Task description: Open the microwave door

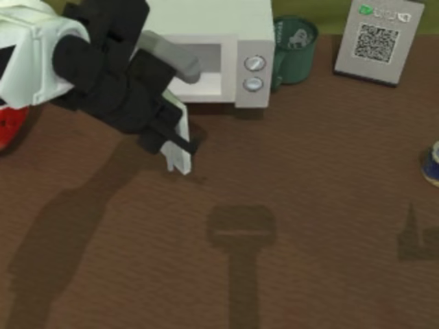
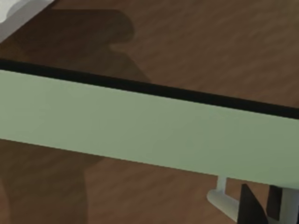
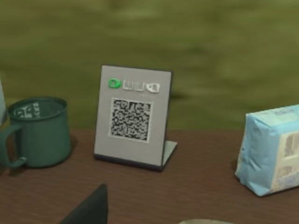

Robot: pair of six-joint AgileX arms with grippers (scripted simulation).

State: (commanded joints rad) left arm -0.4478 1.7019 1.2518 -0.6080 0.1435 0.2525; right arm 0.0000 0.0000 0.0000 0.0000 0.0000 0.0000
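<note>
Microwave (image 1: 206,27) sits at 12 o'clock on the worktop (image 1: 309,205), door (image 1: 180,140) swung out toward 6, cavity exposed. Left gripper (image 1: 180,142) is at the door's edge, jaws clamped on it. Mug (image 1: 296,41) at the microwave's 3 o'clock. Right gripper out of view.

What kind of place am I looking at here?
Likely a computer-rendered mock kitchen tabletop, not a real room: a white microwave with its door swung open, a green mug, and a QR-code sign on a wooden table.
</note>
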